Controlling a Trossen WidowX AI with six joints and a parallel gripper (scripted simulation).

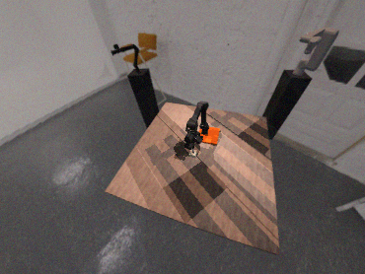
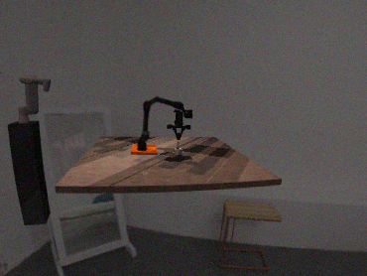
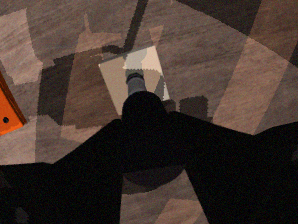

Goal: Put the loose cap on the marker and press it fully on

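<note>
The gripper (image 1: 191, 147) (image 2: 179, 138) (image 3: 146, 131) points down and is shut on the dark cap (image 3: 144, 110), a round black shape between its fingers. The pale square holder block (image 1: 193, 153) (image 3: 112, 82) stands on the table under the gripper. The grey marker (image 3: 136, 86) rises from the block, with a dark ring low on it. Its upper end is hidden behind the cap in the wrist view. The cap is in front of or over that end; whether they touch cannot be told. In the top and exterior views the marker and cap are too small to make out.
The orange base plate (image 1: 213, 136) (image 2: 140, 151) (image 3: 7, 111) of the arm is close beside the block. The patchwork wood table (image 1: 242, 217) (image 2: 99, 180) lies under both. Dark shadows fall around the block. Black pedestals (image 1: 144, 96) (image 1: 286, 99) stand beyond the table.
</note>
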